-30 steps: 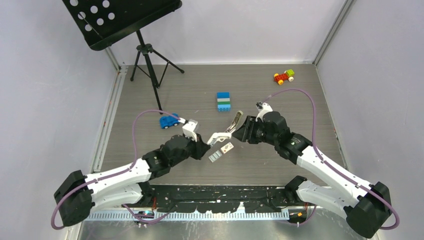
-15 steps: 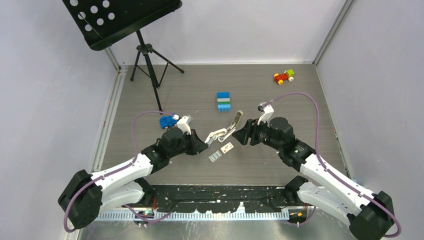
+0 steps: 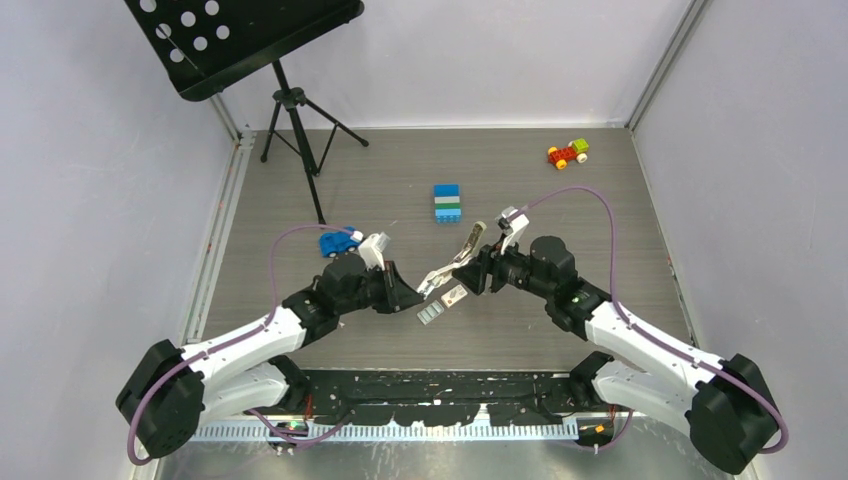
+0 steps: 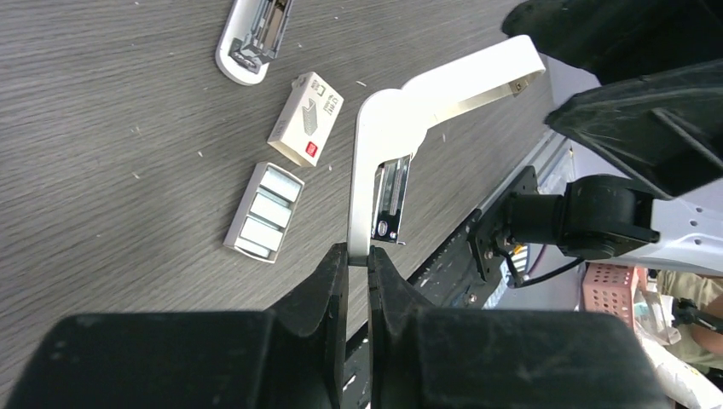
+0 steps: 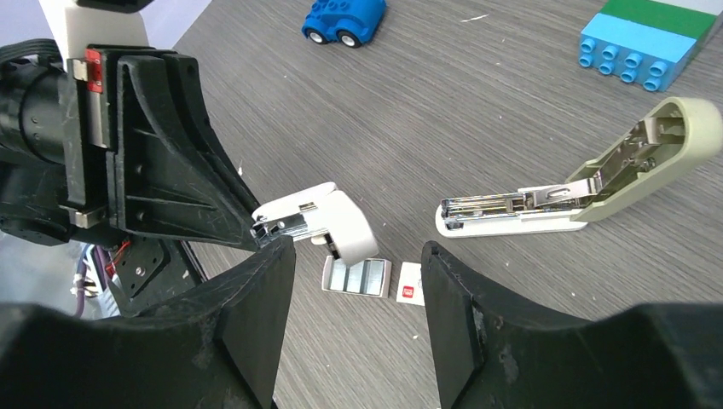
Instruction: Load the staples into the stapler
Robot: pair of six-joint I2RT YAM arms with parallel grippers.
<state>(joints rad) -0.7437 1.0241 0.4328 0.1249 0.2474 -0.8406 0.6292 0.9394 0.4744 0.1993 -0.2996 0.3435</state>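
White curved piece [image 4: 392,115] clamped in the left gripper [image 4: 358,260], stapler [image 5: 580,183] open on the table [image 3: 400,160].
Left fingers are pressed together on one end of the piece, which is raised off the wood-grain surface. The right gripper [image 5: 358,256] has its fingers well apart and holds nothing, facing the piece's free end. The stapler lies with its beige top hinged up and its metal magazine exposed. The staples [image 4: 266,211] sit in a small white tray on the table beneath the grippers, just beside a white red-marked box [image 4: 307,119] and apart from the stapler.
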